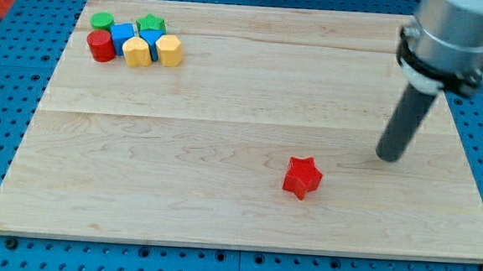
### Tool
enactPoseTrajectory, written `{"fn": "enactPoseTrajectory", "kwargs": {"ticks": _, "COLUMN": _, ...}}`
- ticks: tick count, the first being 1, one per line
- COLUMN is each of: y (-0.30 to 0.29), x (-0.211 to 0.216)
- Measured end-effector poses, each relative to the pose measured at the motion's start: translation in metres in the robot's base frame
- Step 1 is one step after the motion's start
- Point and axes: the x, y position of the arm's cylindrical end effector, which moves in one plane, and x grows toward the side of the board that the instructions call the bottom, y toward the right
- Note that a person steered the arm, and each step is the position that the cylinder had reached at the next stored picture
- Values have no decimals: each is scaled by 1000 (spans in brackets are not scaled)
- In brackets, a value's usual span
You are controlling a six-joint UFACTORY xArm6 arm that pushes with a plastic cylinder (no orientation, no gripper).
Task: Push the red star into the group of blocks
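- I carry no jaws at all, so there is nothing to open or close and nothing held; I end in a dark rod, and my tip (389,158) rests on the wooden board (220,210) to the view's right of the red star (303,176), slightly above it and clearly apart from it
- the red star sits alone in the lower middle of the board, well apart from the group at the view's top left; that group is a green round block (103,21), a green star (151,22), a red cylinder (101,46), a blue block (122,34), a second blue block (152,38) and two yellow blocks (136,52) (169,50)
- the push is long and diagonal, so I judge a small error in contact would grow; striking one of the star's points off-centre would likely spin it and let it slip off my tip sideways
- from where I stand, a straight push would drive the star toward the view's left and bottom, not toward the group; I judge I must first get round to its lower right side
- arriving too hard could scatter the packed blocks, or nudge the nearer ones toward the board's top edge
- the blue blocks are partly hidden by the yellow ones, so I cannot make out their shapes; the yellow shapes are also too small to name
- the upper part of my arm is cut off at the view's top right
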Motion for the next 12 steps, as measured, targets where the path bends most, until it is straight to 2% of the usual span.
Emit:
{"fn": "enactPoseTrajectory", "kwargs": {"ticks": 1, "y": -5, "x": 48}}
{"fn": "enactPoseTrajectory", "kwargs": {"ticks": 4, "y": -159, "x": 10}}
{"fn": "enactPoseTrajectory", "kwargs": {"ticks": 5, "y": -96, "x": 61}}
{"fn": "enactPoseTrajectory", "kwargs": {"ticks": 6, "y": -103, "x": 84}}
{"fn": "enactPoseTrajectory", "kwargs": {"ticks": 8, "y": -232, "x": -8}}
{"fn": "enactPoseTrajectory", "kwargs": {"ticks": 9, "y": -279, "x": -39}}
{"fn": "enactPoseTrajectory", "kwargs": {"ticks": 11, "y": -330, "x": -99}}
{"fn": "enactPoseTrajectory", "kwargs": {"ticks": 12, "y": -345, "x": -92}}
